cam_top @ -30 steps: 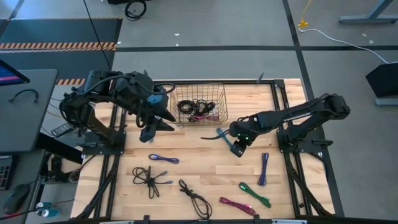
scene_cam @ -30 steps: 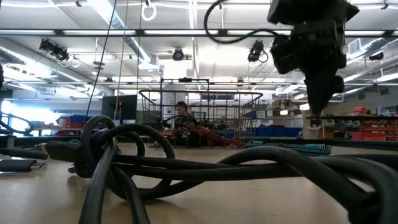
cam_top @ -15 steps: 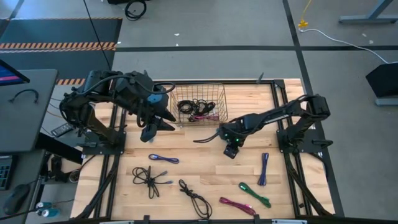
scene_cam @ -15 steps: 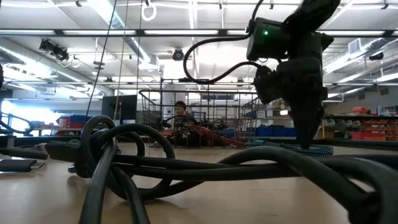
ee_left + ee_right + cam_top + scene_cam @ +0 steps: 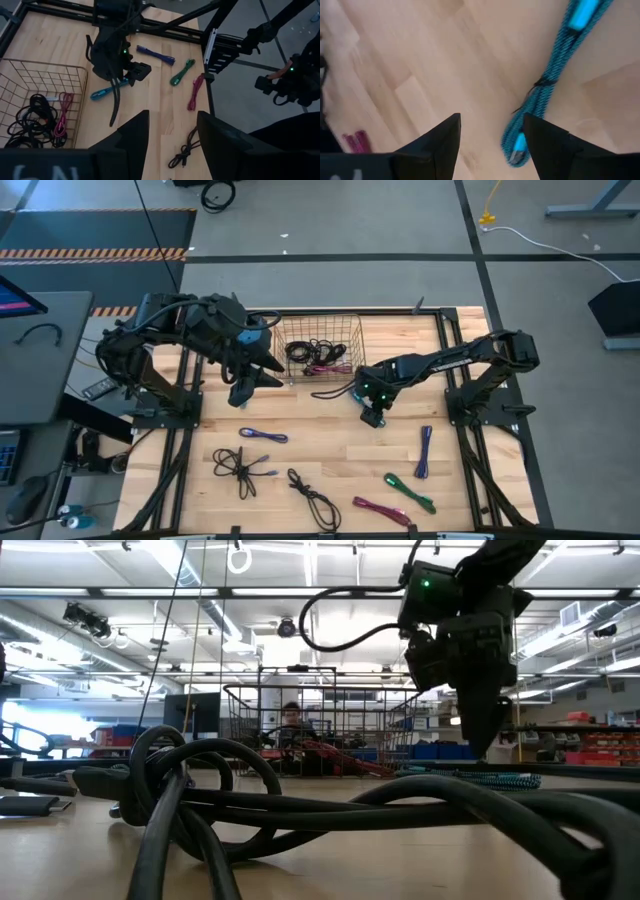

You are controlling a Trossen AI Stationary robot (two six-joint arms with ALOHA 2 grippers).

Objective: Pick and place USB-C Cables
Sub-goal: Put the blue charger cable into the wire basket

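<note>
Hidden parts: in the high view the teal cable is being largely covered by the right arm; in the low view the foreground is being blocked by a blurred black cable bundle.
Right gripper: its fingers are being held spread apart, with nothing grasped between them.
Teal cable and jaws: in the right wrist view the cable is lying flat on the wood ahead of the open jaws and to one side of the gap, apart from both fingers; in the left wrist view it is seen just beside the wire basket.
Left gripper: it is being held above the table near the basket's left side, jaws parted and empty.
Basket contents: black and magenta cables are lying inside.
Surface: a pale wooden table is carrying purple, black, green and magenta cables.
Room: shelving and ceiling lights are showing behind the table.
</note>
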